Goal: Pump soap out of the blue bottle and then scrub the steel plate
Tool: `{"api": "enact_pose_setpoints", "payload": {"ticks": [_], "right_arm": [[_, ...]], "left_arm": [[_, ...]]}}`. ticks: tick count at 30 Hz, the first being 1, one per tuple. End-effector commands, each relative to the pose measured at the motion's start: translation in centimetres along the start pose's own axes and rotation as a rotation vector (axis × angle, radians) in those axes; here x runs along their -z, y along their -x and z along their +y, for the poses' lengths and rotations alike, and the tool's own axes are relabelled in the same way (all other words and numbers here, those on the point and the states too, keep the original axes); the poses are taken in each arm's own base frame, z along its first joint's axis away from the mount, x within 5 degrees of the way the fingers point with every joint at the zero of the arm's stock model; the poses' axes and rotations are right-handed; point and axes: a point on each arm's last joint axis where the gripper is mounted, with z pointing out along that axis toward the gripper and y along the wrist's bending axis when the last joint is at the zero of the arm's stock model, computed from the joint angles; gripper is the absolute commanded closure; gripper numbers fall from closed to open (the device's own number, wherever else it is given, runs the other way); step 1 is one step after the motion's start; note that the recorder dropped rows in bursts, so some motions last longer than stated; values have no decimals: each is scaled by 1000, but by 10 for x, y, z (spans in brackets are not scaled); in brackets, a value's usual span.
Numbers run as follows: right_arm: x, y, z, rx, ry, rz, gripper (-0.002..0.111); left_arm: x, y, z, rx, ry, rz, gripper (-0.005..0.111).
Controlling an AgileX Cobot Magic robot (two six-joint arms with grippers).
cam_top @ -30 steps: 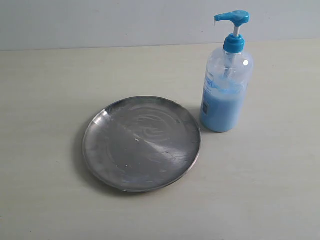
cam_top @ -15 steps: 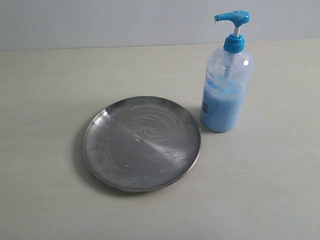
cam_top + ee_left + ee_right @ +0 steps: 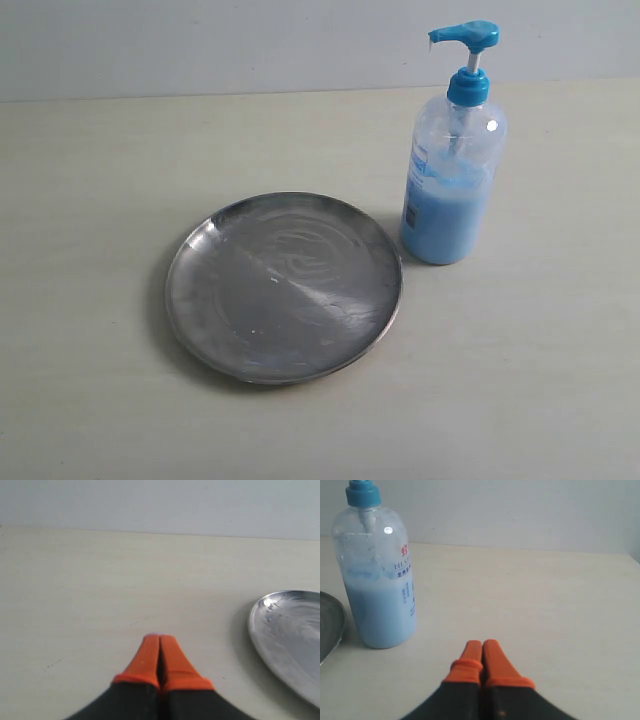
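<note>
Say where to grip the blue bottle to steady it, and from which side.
Probably grip the blue bottle around its round body below the shoulder, coming from the side away from the steel plate. It stands upright, the plate lies close beside it, and the pump head must stay free.

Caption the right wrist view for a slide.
Right gripper shut and empty over the table, blue bottle upright ahead, steel plate edge beside it.

I count one plate [image 3: 283, 288], one bottle [image 3: 450, 190] with a single pump head [image 3: 465, 35], and one desk [image 3: 100, 150]. There are two claws, the left claw [image 3: 159, 642] and the right claw [image 3: 482, 647], each with two orange fingers [image 3: 147, 655].
</note>
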Motion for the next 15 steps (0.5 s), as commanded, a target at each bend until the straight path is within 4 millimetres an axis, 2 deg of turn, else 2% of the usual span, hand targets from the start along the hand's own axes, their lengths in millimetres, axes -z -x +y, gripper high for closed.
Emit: {"api": "enact_pose_setpoints", "payload": {"ticks": [1, 15], "right_arm": [[1, 17, -2, 0, -5, -9, 108], [-4, 60, -5, 0, -4, 4, 108]], "left_arm": [[0, 1, 0, 8, -1, -15, 107], [0, 1, 0, 8, -1, -15, 107]]}}
